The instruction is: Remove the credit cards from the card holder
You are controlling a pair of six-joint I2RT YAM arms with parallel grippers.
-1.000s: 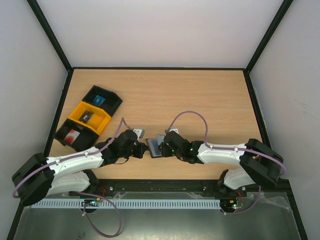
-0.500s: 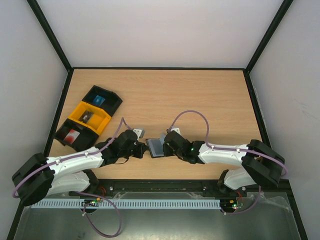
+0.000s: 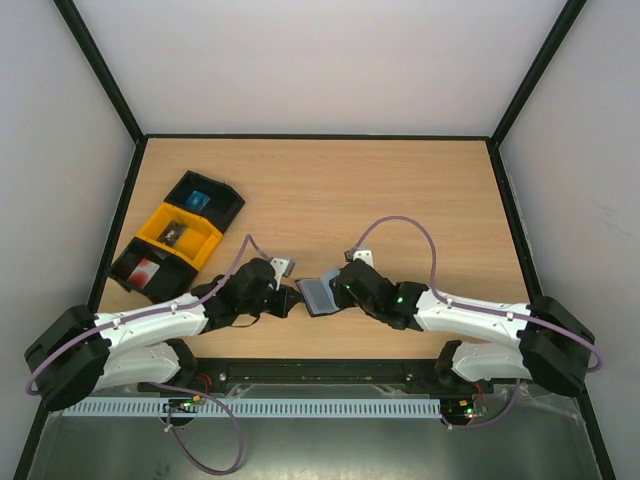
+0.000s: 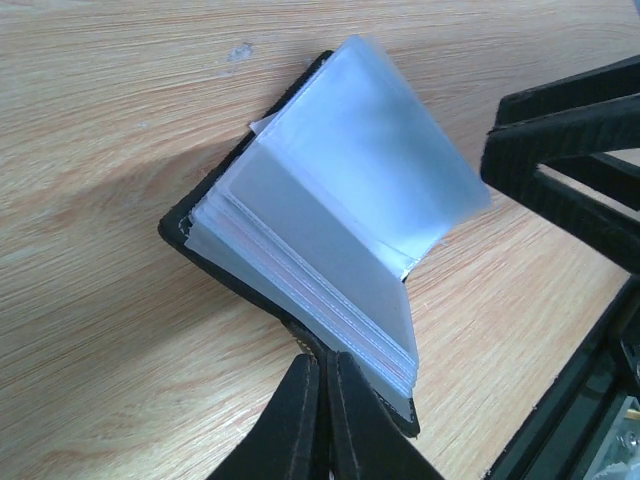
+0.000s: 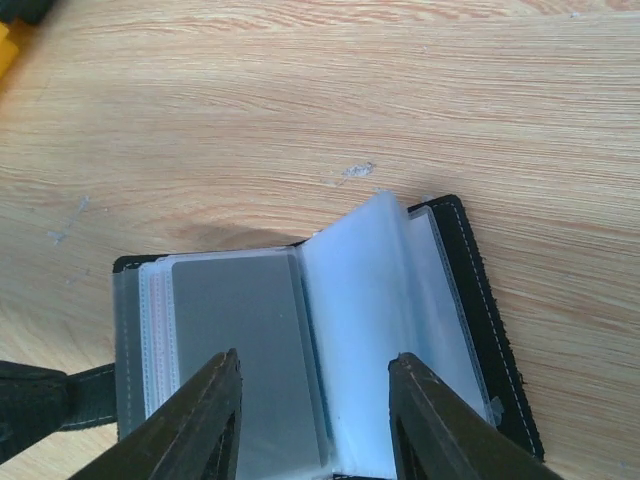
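Overhead, a light wooden table [image 3: 400, 200] fills the scene, boxed in by white walls. Two white and black robot arms reach in from its near edge: the left arm [image 3: 150, 322] from the near left, the right arm [image 3: 470, 315] from the near right. Their tips meet close to the middle of that edge.

On the left side of the table, three open trays lie touching in a slanted row. The far black tray [image 3: 218, 208] holds a blue card [image 3: 198, 200]. The yellow tray [image 3: 200, 240] in the middle holds a dark card [image 3: 174, 234]. The near black tray [image 3: 125, 268] holds a red card [image 3: 146, 268].

Between the arm tips is the card holder [image 3: 320, 293], a small black wallet. It is spread open above the wood with its clear sleeves [image 4: 380, 170] fanned upward.

The left pincer [image 4: 322, 365] is squeezed tight on the edge of the black cover. The right pincer [image 5: 315, 360] is wide, its fingers [image 5: 215, 410] standing apart over the open sleeves and gripping nothing that can be seen. A grey card [image 5: 235, 340] shows through the top sleeve, on the half nearer the left pincer.
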